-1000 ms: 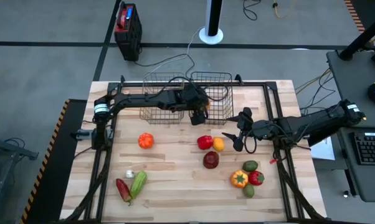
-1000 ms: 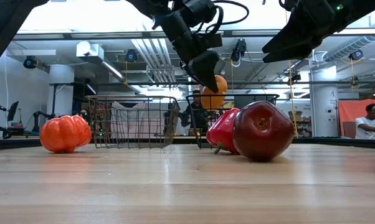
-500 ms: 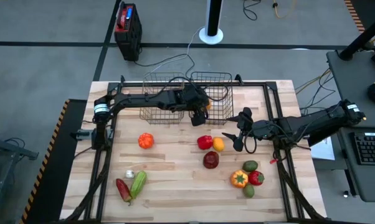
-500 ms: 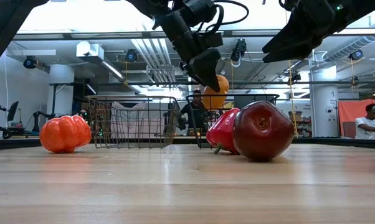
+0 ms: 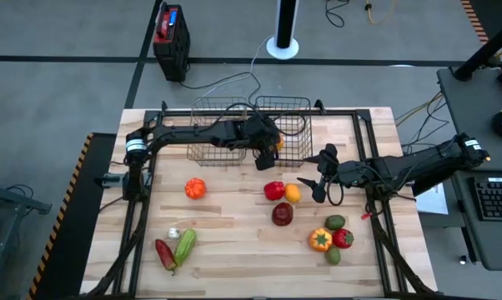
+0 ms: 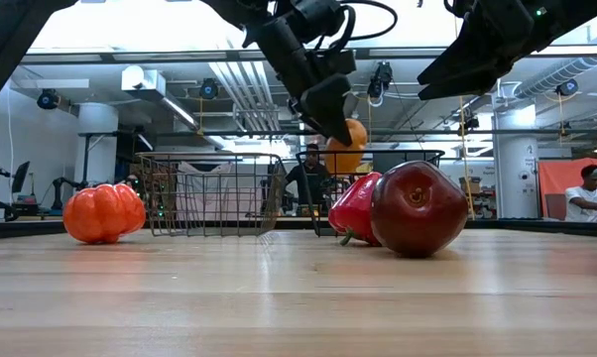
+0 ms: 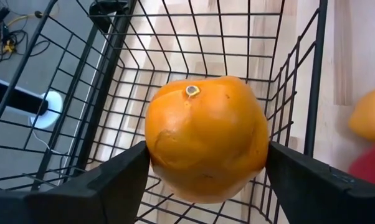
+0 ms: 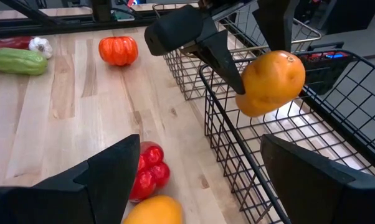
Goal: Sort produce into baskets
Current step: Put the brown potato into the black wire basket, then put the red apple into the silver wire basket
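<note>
Wooden planks make up the table top (image 5: 234, 250), and at its left end a long dark red pepper (image 5: 163, 252) lies touching a long ridged green vegetable (image 5: 185, 245), with a small white garlic bulb (image 5: 173, 233) just beside them. Further along sits a ribbed orange-red tomato-like fruit (image 5: 195, 188). At the far edge stand two rectangular baskets of thin dark wire mesh, the left wire basket (image 5: 219, 133) and the right wire basket (image 5: 286, 129), side by side. The left gripper (image 5: 268, 148) hangs over the near left part of the right one, its fingers clenched on a round orange fruit (image 7: 206, 147) held above the mesh floor. Near the table's middle, a red bell pepper (image 5: 273, 191) touches a small yellow-orange fruit (image 5: 293, 193), and a dark red apple-like fruit (image 5: 283, 214) lies just nearer. The right gripper (image 5: 319, 179) hovers beside them with its fingers spread wide and nothing between them. At the right end cluster an orange bell pepper (image 5: 320, 240), a small red pepper (image 5: 343, 238) and two green fruits (image 5: 335, 222).
</note>
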You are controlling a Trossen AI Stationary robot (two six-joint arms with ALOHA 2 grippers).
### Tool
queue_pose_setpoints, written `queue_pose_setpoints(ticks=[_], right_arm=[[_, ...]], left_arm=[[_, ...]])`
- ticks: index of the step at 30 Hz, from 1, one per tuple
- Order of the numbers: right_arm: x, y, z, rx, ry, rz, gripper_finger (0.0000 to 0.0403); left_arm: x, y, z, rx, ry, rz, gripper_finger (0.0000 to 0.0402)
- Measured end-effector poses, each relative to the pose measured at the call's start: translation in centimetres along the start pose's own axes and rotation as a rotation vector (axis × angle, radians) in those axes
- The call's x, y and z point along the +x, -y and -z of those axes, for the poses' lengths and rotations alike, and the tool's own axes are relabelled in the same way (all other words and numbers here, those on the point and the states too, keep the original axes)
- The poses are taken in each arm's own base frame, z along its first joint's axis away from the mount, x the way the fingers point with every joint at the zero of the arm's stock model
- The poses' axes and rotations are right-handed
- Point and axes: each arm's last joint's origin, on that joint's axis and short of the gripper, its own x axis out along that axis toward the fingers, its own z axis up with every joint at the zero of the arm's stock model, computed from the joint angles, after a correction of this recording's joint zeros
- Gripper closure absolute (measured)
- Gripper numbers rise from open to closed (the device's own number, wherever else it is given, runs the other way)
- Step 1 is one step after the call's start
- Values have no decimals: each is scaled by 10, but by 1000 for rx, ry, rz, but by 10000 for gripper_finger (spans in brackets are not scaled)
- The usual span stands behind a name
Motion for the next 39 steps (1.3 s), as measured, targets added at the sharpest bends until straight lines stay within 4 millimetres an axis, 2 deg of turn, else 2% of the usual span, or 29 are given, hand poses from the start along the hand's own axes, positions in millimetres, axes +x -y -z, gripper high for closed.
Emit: queue_pose_setpoints(ticks=[17,25,32,35,39], right_arm=[[0,0,0,3,0,0,78],[0,0,-1,36,13,-2,78],[-2,-5,-14,11,23,-20,78],[-1,-11,-19,-14,-11,-30,78],[3,-22,-28,-62,-67,-45,78]], left_arm=[[-4,-2,-2,-14,9,2,90],[-39,3,-7,1,16,14,90],[-79,33,-10,64,62,66,90],[-97,46,-3,74,89,47,90],[-117,61,21,30,128,31,90]])
